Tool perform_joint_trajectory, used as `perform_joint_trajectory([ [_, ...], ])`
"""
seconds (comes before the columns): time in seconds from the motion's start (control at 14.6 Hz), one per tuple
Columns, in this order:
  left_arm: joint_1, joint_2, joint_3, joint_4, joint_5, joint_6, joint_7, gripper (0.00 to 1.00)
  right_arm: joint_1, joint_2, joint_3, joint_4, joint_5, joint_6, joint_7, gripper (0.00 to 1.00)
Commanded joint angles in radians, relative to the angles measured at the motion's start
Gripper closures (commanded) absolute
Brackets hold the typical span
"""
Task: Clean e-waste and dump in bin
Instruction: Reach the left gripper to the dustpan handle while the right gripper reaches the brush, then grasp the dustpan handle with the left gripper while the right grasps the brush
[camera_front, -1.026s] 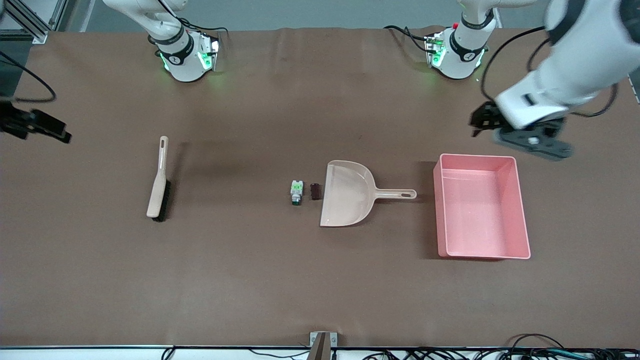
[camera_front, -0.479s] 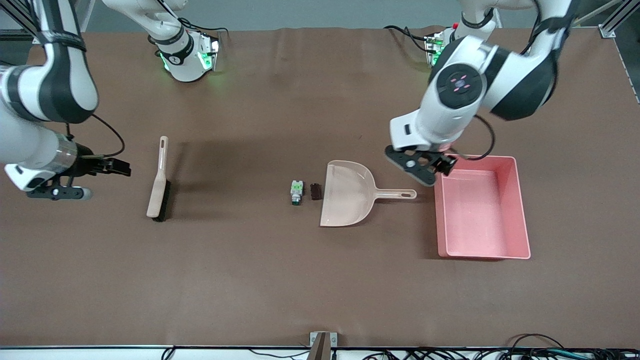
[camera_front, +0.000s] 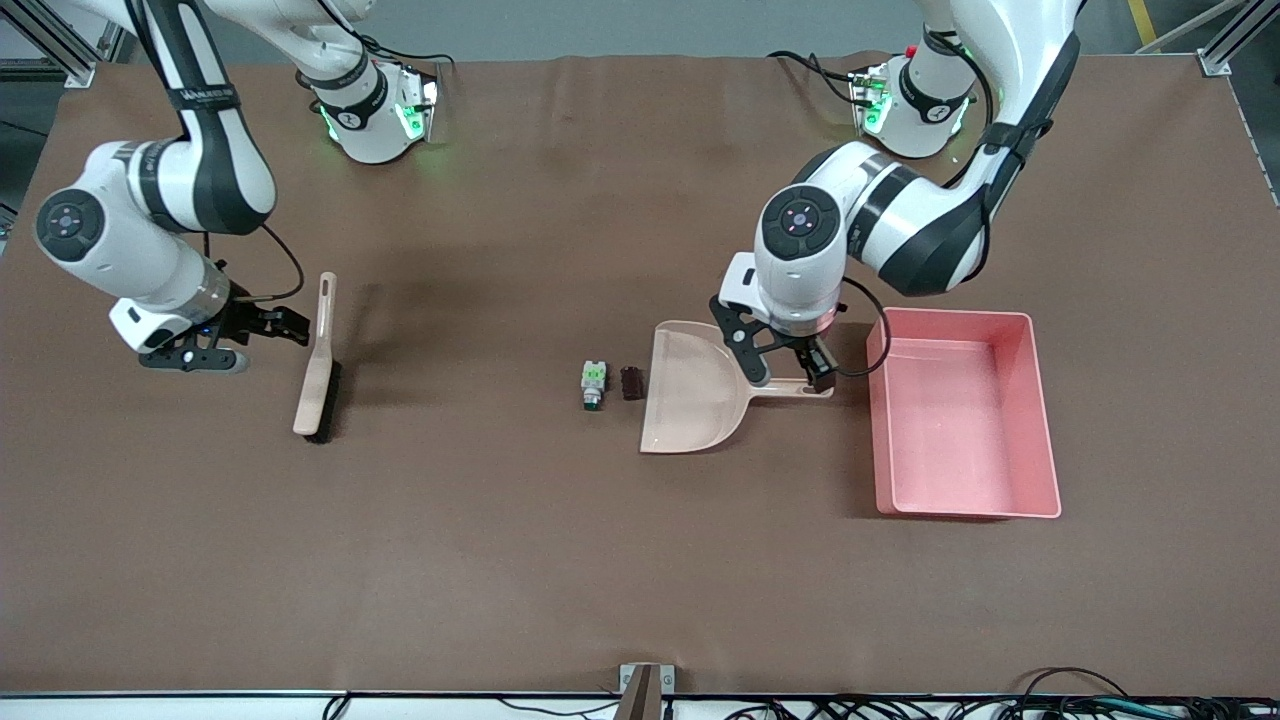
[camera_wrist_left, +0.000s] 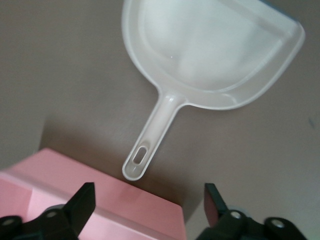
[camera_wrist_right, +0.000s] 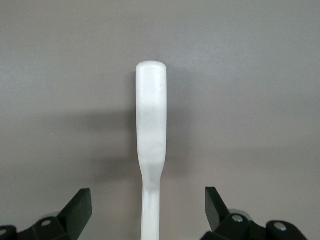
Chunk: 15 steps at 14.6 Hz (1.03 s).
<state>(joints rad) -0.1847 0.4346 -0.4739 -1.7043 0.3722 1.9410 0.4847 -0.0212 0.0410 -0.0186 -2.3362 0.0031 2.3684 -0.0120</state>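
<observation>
The e-waste (camera_front: 610, 384) lies at the dustpan (camera_front: 693, 388) mouth, the bin (camera_front: 962, 500) nearby. The left hand (camera_front: 785, 366), fingers apart, should straddle the dustpan handle squarely; the right hand (camera_front: 262, 328), fingers apart, should centre on the brush (camera_front: 318, 360) handle.

On the brown bench (camera_front: 520, 560) lie a brush (camera_front: 318, 362), a white-green component (camera_front: 594, 384), a maroon block (camera_front: 631, 383) beside the beige dustpan (camera_front: 693, 388), and the pink bin (camera_front: 962, 500).

Pink bin (camera_front: 1040, 420), beige dustpan (camera_front: 695, 390)
</observation>
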Motion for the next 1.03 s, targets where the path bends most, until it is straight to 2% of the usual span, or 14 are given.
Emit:
perform_joint_trajectory([
  [0.0,0.013,0.036,-0.009,0.002,0.024,0.013,0.170,0.14,0.004,0.017,0.003,-0.055,0.005,0.110,-0.013,0.00],
  [0.34,0.008,0.107,-0.009,0.011,0.140,0.084,0.264,0.17,0.006,0.163,0.003,-0.060,0.003,0.265,-0.016,0.00],
  [0.62,0.005,0.157,-0.009,0.012,0.152,0.121,0.315,0.17,0.009,0.200,0.003,-0.061,0.005,0.281,-0.014,0.01],
  [0.75,-0.009,0.177,-0.009,0.026,0.152,0.121,0.311,0.17,0.021,0.200,0.003,-0.061,0.003,0.279,-0.014,0.14],
  [0.96,-0.016,0.202,-0.008,0.034,0.154,0.121,0.305,0.17,0.021,0.200,0.003,-0.060,0.003,0.276,-0.016,0.43],
])
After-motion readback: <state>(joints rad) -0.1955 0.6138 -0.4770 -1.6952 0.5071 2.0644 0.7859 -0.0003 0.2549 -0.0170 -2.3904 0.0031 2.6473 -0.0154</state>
